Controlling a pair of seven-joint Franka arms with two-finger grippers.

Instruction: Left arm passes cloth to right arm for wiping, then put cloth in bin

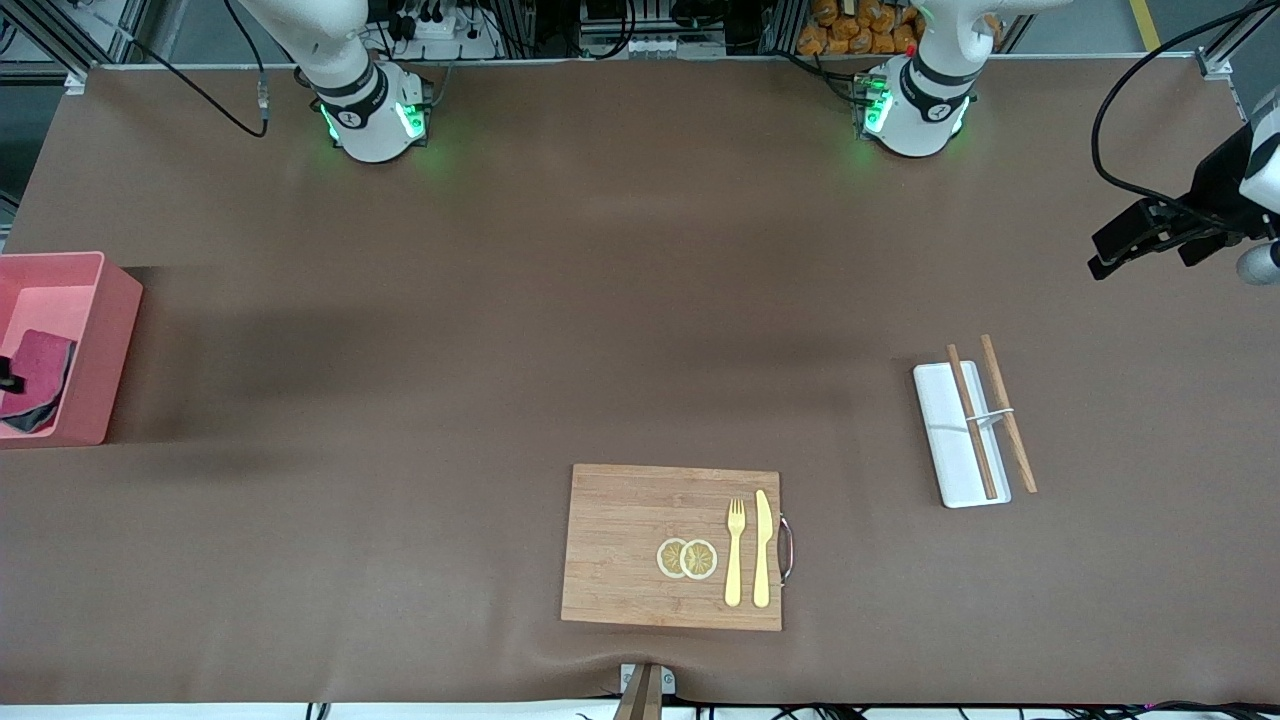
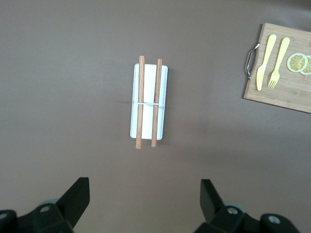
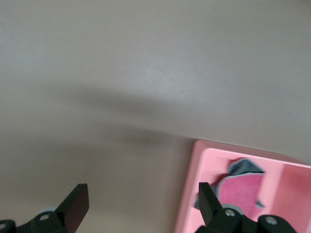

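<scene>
Crimson-grey cloth [image 1: 38,380] lies crumpled inside the pink bin [image 1: 105,345] at the right arm's end of table. Right gripper [image 3: 141,204] hovers beside bin's rim, fingers apart, empty. Left gripper [image 2: 145,201] hangs w/ fingers apart, well apart from bin.

Bin [image 1: 95,345] cut by the front view's edge at the right arm's end of the bench. Cloth [image 1: 38,385] inside partly hidden by a dark object. Both arms' upper links out of frame.

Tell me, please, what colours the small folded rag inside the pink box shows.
Crimson-magenta and dark grey on the small folded rag in the pink box; right wrist view shows it best.
</scene>
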